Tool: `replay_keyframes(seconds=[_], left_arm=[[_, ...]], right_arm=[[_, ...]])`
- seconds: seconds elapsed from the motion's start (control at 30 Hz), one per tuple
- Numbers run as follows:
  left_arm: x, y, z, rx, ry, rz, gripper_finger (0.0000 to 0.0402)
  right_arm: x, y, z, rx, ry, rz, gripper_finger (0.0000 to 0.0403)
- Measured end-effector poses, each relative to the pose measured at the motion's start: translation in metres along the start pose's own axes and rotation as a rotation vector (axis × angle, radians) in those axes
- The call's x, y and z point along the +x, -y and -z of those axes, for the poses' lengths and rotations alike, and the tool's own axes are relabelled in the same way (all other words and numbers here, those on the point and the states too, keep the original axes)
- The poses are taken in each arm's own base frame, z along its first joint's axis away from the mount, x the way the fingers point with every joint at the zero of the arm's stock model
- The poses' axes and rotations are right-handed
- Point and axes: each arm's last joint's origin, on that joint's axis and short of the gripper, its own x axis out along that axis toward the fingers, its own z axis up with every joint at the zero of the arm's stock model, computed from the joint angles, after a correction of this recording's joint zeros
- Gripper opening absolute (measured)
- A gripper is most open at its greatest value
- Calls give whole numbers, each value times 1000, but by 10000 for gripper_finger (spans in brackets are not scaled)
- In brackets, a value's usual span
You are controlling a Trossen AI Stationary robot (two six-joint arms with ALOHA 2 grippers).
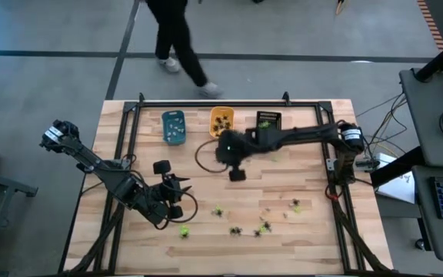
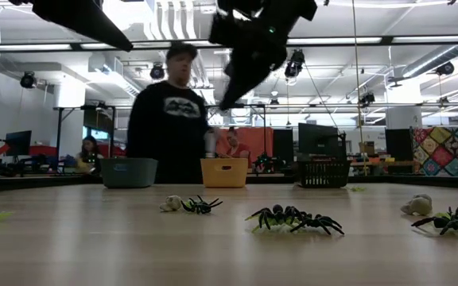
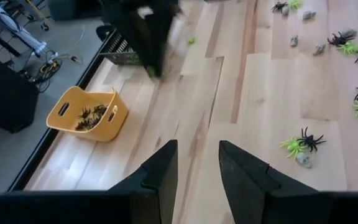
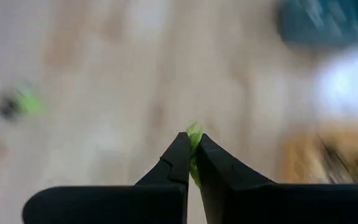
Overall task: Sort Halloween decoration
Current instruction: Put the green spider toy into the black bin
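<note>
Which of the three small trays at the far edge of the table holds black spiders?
The orange plastic tray, the middle one; dark spider figures lie inside it.

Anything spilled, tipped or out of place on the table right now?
One thing: a single yellow-green figure lies alone on the wood just in front of the black tray, apart from the main scatter near the table's front edge. It looks dropped short. The blue tray and orange tray sit upright in their row.

Bright overhead light, blurred right-wrist view
</note>
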Motion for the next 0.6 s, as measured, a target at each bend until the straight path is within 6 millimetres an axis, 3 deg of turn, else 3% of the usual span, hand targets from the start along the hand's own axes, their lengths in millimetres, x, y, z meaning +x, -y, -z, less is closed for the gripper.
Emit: replay_keyframes(seconds=[0.3,0.6], left_arm=[[1,-3,5,-23,-38,-24,101],[1,-4,5,-14,-44,-29,101]], right_arm=[[-37,67,42,195,-430,215,9],[-50,139,107,350,-509,111,9]])
